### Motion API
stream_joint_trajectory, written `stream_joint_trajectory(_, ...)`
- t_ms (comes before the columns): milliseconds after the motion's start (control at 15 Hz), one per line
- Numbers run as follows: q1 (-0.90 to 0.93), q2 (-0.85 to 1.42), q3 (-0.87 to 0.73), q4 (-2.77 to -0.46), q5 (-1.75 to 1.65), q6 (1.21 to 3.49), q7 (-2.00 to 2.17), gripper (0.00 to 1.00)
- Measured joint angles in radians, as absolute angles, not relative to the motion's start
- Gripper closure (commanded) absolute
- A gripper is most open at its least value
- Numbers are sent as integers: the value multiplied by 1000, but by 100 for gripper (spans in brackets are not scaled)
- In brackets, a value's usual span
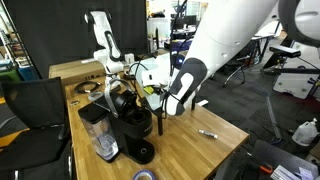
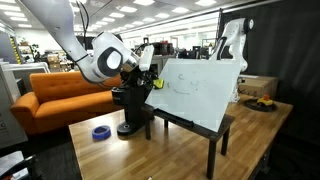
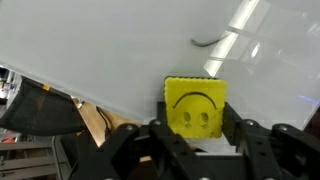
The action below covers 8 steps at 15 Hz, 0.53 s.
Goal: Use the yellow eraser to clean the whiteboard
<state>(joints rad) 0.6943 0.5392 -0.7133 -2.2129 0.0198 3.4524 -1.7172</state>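
Bright yellow eraser [image 3: 195, 108] with dark smiley face, white whiteboard [image 3: 100, 40] with grey squiggle [image 3: 208, 41], orange sofa [image 2: 50, 95]

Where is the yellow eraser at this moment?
In the wrist view, the yellow eraser sits low centre, clamped in the pincer, facing the whiteboard below a short dark marker stroke.

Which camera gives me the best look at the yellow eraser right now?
The wrist view: the yellow eraser sits large and centred between the fingers, with the whiteboard behind it. Both exterior views show only a tiny yellow speck.
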Motion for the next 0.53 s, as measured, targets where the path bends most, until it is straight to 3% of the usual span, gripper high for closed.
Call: stream_joint_trajectory(533,788,620,-824,-2152,130,3452,-1672,71)
